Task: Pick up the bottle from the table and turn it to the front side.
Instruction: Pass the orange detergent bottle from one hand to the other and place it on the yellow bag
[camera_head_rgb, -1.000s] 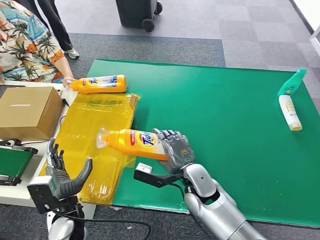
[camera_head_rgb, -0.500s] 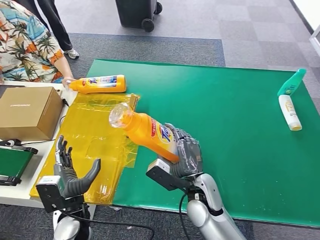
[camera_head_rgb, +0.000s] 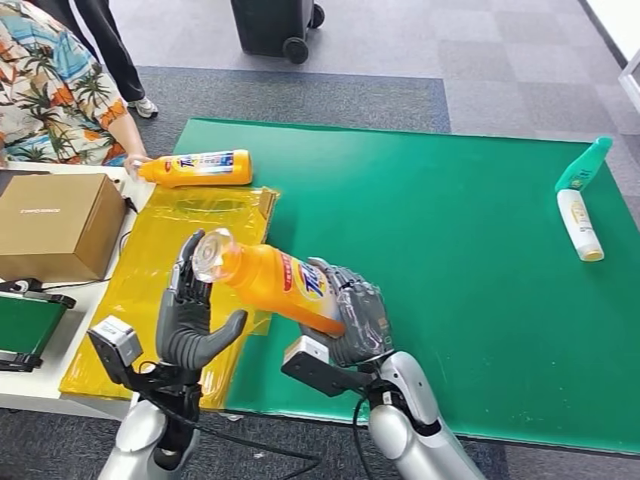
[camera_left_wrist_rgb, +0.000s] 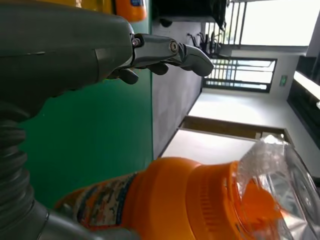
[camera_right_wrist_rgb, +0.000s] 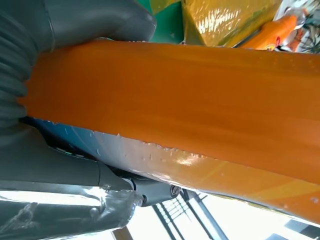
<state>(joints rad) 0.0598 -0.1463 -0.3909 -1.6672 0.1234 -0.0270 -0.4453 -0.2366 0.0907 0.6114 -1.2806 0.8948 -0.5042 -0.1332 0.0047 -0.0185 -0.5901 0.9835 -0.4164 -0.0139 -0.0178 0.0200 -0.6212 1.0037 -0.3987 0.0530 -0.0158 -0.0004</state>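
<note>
An orange detergent bottle (camera_head_rgb: 279, 282) with a clear plastic cap hangs tilted above the table's near edge, cap end up and to the left. My right hand (camera_head_rgb: 355, 312) grips its base end; the wrist view shows the orange body (camera_right_wrist_rgb: 181, 105) across the palm. My left hand (camera_head_rgb: 190, 312) is raised with fingers spread right under the cap, which looms close in the left wrist view (camera_left_wrist_rgb: 211, 200). Whether the fingers (camera_left_wrist_rgb: 181, 52) touch the bottle I cannot tell.
A second orange bottle (camera_head_rgb: 198, 167) lies at the far left with a person's hand at its cap. Yellow plastic wrap (camera_head_rgb: 158, 260) covers the table's left side. A cardboard box (camera_head_rgb: 56, 225) stands left. A green bottle (camera_head_rgb: 584, 165) and a white bottle (camera_head_rgb: 580, 225) lie far right on the green mat (camera_head_rgb: 468, 250).
My left hand rose and moved right, up to the bottle's cap. My right hand shifted slightly left with the bottle, which stays tilted.
</note>
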